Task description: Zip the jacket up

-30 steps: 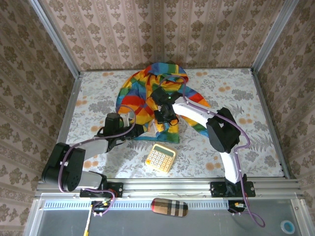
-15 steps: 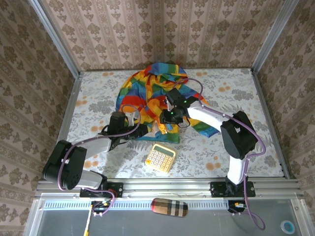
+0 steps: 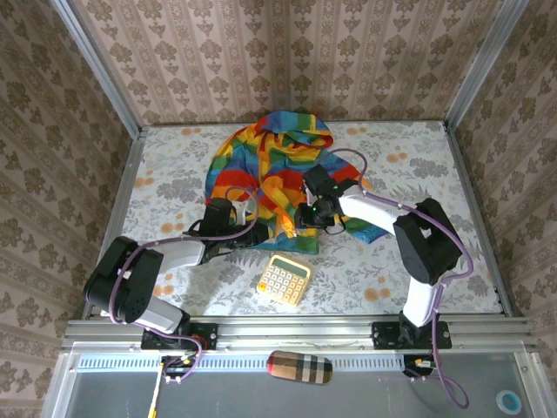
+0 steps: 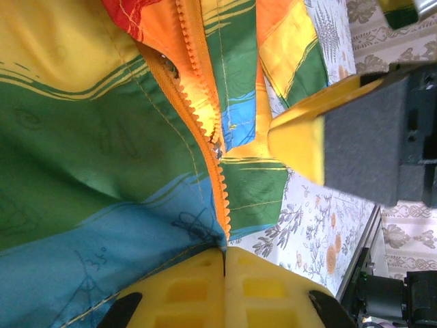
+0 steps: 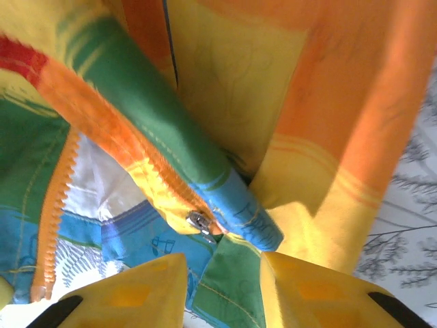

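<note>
Right gripper (image 5: 224, 268) part-open, slider (image 5: 199, 221) just ahead of its gap. Left gripper (image 4: 224, 263) is clamped on jacket (image 3: 261, 165) hem, zipper band (image 4: 212, 171) running straight away from it.

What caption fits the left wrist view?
Left tool shut on the hem of the thin rainbow-striped jacket, at the foot of its orange zipper band.

One jacket (image 3: 270, 165); one calculator (image 3: 284, 279); one checked pouch (image 3: 299, 367); two hands, a left hand (image 3: 258, 232) and a right hand (image 3: 305, 221); one table (image 3: 418, 174).
</note>
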Action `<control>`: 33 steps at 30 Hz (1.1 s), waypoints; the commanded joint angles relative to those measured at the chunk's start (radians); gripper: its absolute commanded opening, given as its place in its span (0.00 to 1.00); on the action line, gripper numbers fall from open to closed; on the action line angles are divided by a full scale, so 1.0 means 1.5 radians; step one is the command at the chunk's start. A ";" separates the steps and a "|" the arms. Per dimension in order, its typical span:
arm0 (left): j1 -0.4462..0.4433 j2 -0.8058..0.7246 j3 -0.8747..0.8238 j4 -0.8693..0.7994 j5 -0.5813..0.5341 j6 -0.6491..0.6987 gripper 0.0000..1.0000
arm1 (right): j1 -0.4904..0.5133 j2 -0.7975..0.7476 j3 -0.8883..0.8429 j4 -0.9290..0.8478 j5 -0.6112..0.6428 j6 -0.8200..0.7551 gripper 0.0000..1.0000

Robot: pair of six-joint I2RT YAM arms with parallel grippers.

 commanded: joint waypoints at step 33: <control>-0.003 0.009 0.015 0.003 -0.020 0.015 0.00 | -0.024 0.069 0.006 0.060 -0.162 -0.122 0.24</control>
